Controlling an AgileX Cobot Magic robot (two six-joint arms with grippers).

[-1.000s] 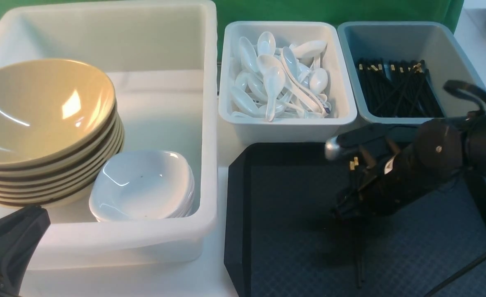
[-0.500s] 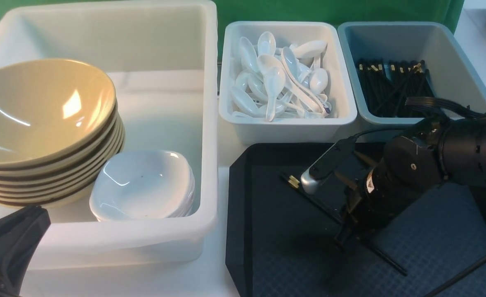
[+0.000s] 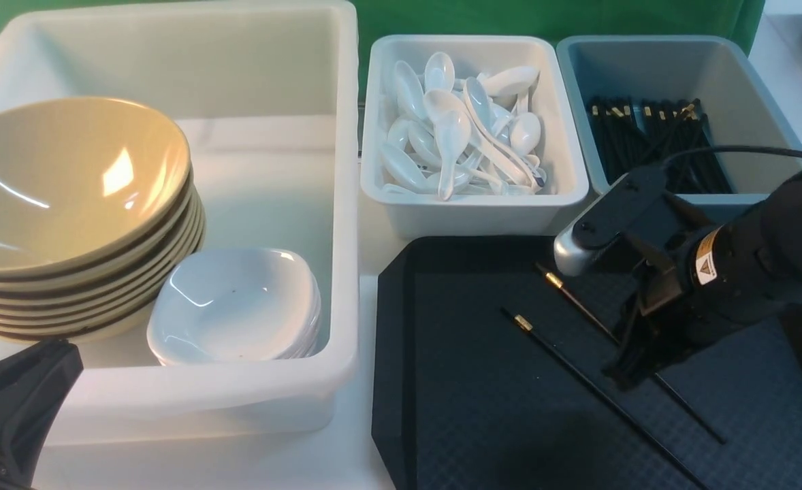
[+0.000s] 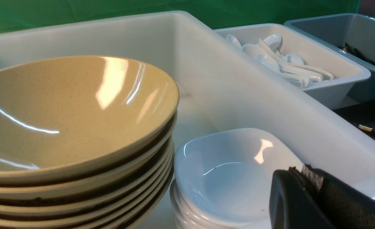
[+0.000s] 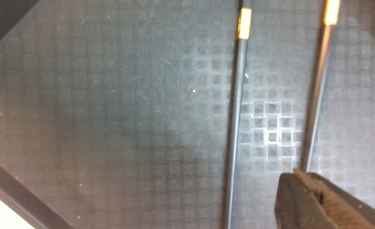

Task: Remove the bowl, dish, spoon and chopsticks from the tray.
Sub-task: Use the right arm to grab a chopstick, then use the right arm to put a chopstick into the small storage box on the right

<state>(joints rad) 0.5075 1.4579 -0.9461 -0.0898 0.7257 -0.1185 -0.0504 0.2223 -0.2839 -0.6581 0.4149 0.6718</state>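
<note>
**A:** Which step are you on?

**B:** Your large flat black plastic tray (image 3: pixel 455 381) carries only the pair of thin black gold-banded chopsticks (image 3: pixel 578 373), which lie apart from each other. I judge that clearing them is the step in hand.

**A:** And your right end effector (image 3: pixel 626 374)?

**B:** It is pressed together, low over the farther stick. I cannot tell whether it pinches that stick. Next, you need both sticks gripped together, then lifted to the blue-grey plastic tub (image 3: pixel 748 75).
</note>
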